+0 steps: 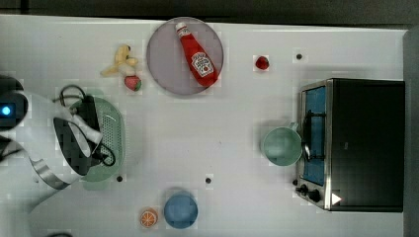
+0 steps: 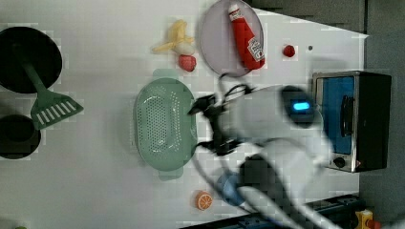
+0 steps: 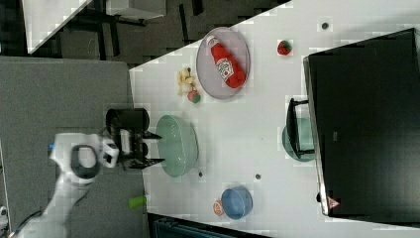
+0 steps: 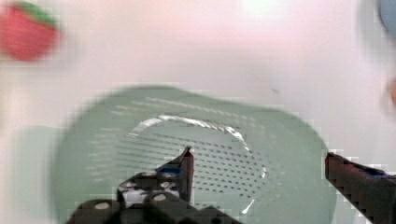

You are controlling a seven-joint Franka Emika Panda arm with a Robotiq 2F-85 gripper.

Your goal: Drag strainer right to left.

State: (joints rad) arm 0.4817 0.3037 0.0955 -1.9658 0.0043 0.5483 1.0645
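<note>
Plastic, mint-green, the strainer (image 2: pixel 165 124) looks light, stiff and apt to slide; its broad rim suits gripping. Above it, the gripper (image 4: pixel 259 170) fingers are spread wide.

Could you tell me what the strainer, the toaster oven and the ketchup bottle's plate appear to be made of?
The strainer looks like moulded plastic: uniform pale mint colour, matte with a soft sheen, evenly punched holes. The toaster oven seems to be metal, with a shiny silver front frame, a dark casing and a probably glass door. The plate is a smooth, dull grey, possibly plastic or melamine; its look leaves that open.
</note>
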